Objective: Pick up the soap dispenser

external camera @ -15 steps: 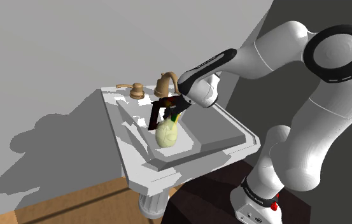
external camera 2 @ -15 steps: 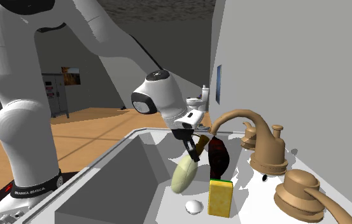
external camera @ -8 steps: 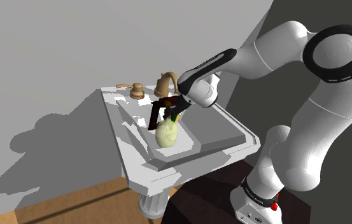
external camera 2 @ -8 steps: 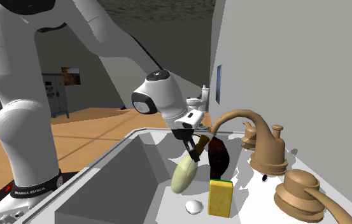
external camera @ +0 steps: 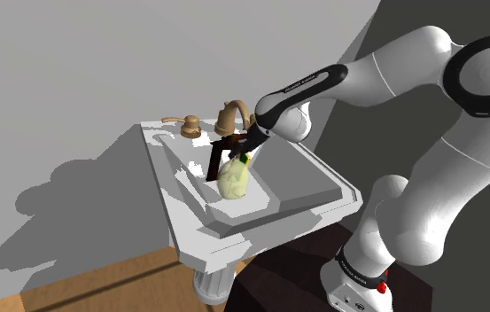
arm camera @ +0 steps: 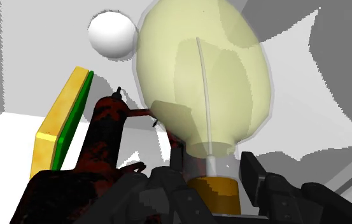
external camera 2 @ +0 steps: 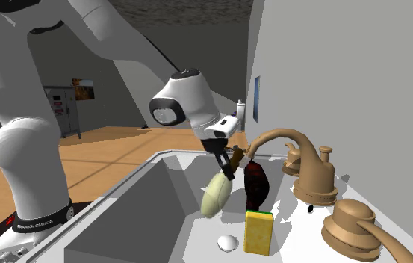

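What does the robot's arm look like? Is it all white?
Not all. The arm is fat, rounded white tubes with dark rings at the joints. A black band with tiny white writing and a red spot wraps its bottom. The gripper is white, with two blocky black fingers.

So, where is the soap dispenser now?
In the shoulder view the soap dispenser is in the sink, its neck held by the hand, near the faucet.

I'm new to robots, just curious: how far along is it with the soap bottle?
Grasp done: the gripper clasps the soap dispenser at its gold neck. In hand: the bottle hangs tilted, low over the sink. Left: raising it well clear.
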Motion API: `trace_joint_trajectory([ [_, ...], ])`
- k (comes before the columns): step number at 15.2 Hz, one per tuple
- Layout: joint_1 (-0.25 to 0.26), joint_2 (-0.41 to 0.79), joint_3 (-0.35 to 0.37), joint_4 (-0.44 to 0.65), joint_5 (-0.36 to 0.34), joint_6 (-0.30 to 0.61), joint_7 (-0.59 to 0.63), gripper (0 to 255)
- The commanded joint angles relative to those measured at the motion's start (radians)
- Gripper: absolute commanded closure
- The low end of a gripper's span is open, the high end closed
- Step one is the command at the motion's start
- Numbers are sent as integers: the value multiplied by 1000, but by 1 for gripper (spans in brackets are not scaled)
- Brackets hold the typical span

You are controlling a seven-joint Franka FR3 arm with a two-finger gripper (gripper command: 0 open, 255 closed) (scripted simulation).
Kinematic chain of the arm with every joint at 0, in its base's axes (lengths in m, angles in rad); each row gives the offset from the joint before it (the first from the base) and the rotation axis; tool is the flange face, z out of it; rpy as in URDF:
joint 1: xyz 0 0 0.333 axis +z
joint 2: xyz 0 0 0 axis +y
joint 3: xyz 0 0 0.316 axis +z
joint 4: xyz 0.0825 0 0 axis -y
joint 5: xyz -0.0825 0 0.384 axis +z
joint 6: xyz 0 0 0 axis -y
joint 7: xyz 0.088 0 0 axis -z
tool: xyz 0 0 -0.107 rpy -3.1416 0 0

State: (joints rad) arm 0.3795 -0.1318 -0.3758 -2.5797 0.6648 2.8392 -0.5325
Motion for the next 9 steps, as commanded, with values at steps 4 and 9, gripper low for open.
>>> trace_joint_trajectory([
  [4, -50, -60, 32, 9, -141, -54, 125, 255],
  [9, -79, -94, 52, 18, -204, -93, 181, 255],
])
